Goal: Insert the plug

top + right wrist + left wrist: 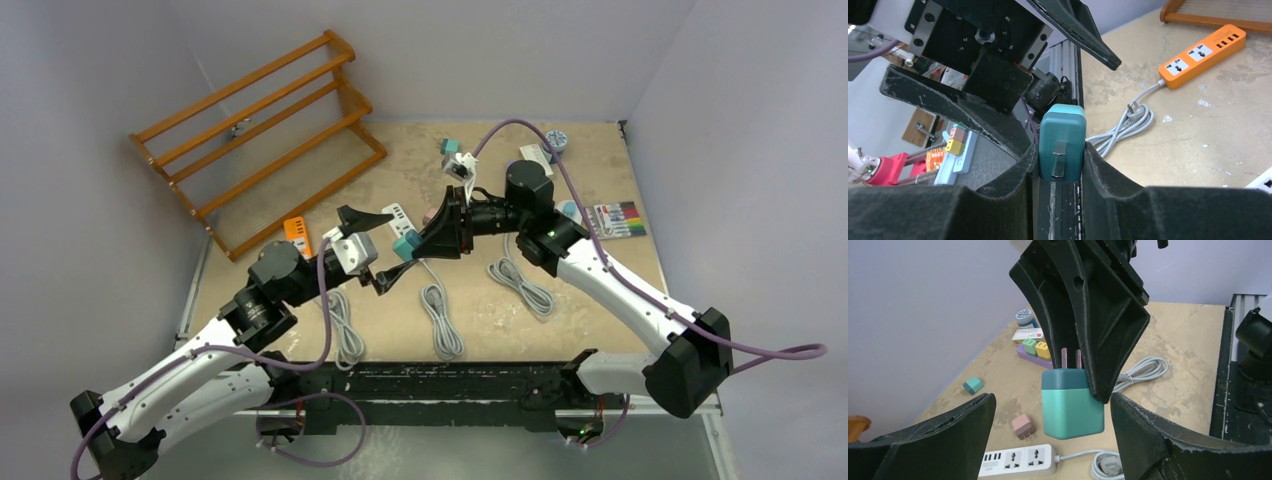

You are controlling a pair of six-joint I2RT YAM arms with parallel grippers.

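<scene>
A teal plug (1062,142) with a dark teal cap is clamped between my right gripper's (1060,150) fingers, its two metal prongs facing the right wrist camera. In the top view the plug (405,245) hangs above the table's middle. My left gripper (1052,405) is open, its fingers (948,430) standing apart on either side of the plug (1073,407) without touching it. In the top view the left gripper (396,244) meets the right gripper (412,245) tip to tip. A white power strip (1018,460) lies on the table below the plug.
An orange power strip (1203,55) lies near a wooden rack (260,140) at the back left. Coiled grey cables (440,320) lie in front. A pink plug (1022,426), a small teal plug (973,385) and a purple strip (1035,355) holding green and yellow plugs lie on the table.
</scene>
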